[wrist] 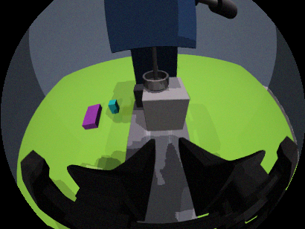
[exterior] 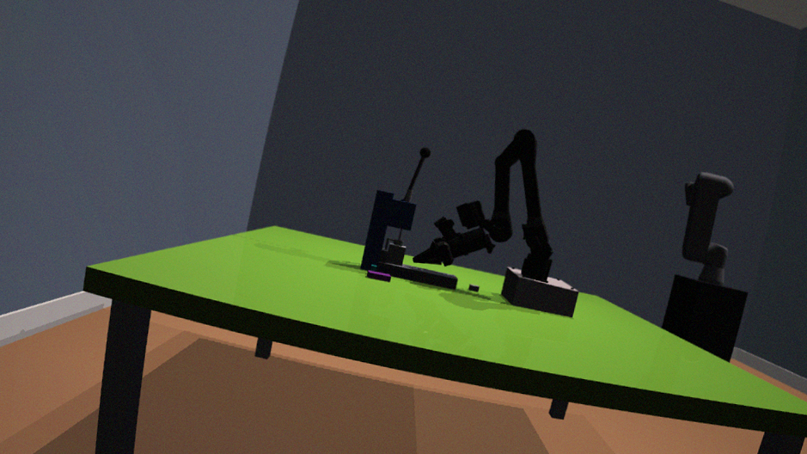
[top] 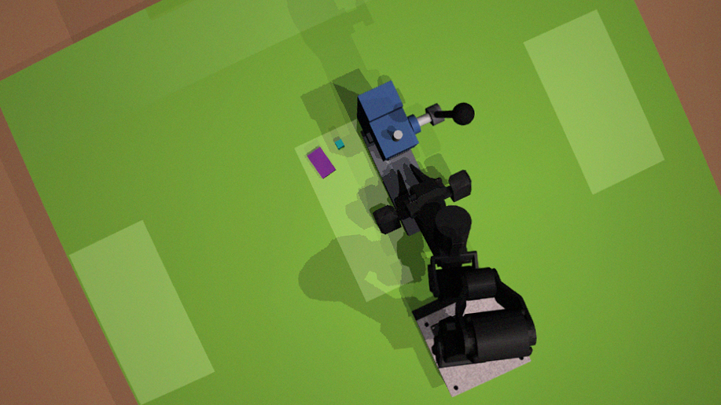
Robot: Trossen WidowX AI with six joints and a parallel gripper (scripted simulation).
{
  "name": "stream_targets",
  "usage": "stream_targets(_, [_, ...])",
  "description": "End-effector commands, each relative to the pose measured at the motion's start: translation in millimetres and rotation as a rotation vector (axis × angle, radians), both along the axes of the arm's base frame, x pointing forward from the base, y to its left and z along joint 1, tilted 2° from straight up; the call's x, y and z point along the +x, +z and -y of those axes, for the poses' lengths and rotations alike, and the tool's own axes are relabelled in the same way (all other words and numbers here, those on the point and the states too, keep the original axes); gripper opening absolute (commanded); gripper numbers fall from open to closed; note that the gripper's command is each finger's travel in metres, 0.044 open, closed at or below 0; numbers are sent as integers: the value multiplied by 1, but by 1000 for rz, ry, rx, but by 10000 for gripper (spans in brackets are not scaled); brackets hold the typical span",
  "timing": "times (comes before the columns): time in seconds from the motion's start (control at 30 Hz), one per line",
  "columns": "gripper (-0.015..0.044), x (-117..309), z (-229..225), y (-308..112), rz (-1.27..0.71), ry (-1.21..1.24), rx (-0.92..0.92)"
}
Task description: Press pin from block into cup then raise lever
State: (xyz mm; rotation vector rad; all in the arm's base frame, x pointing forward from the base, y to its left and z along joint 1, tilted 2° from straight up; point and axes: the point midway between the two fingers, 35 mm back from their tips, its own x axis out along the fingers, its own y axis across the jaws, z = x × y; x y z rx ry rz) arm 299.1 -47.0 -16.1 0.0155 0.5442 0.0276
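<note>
Hiding the pin: ring (wrist: 145,82) atop pale block (exterior: 396,253) (wrist: 166,113).

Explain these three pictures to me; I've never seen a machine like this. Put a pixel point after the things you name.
The black robot arm (top: 439,222) (exterior: 522,170) is bolted to a pale base and ends in a gripper (top: 407,169) (exterior: 414,259) (wrist: 167,142), two pointed fingers that pinch things. They are parted and hold nothing.

The top picture looks down, the exterior one looks across the table from the side, and the wrist one looks out past the fingers.

Ahead stands a blue press (top: 387,119) (exterior: 380,229) (wrist: 150,26) with a raised, ball-ended lever (top: 462,113) (exterior: 416,173). A grey block (exterior: 396,254) (wrist: 165,111) sits on its bed, beneath the punch. Beside the press lie a purple block (top: 320,163) (exterior: 379,276) (wrist: 91,117) and a small teal one (top: 339,143) (wrist: 113,106).
</note>
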Motion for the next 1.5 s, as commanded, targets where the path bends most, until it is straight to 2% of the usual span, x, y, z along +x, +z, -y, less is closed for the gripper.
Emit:
stream_targets(0.0, [214,1,0,-1,3,-1,3])
stream_targets(0.1, [292,1,0,-1,3,-1,3])
stream_targets(0.13, [300,1,0,-1,3,-1,3])
stream_targets(1.47, [300,0,0,-2,-1,-1,0])
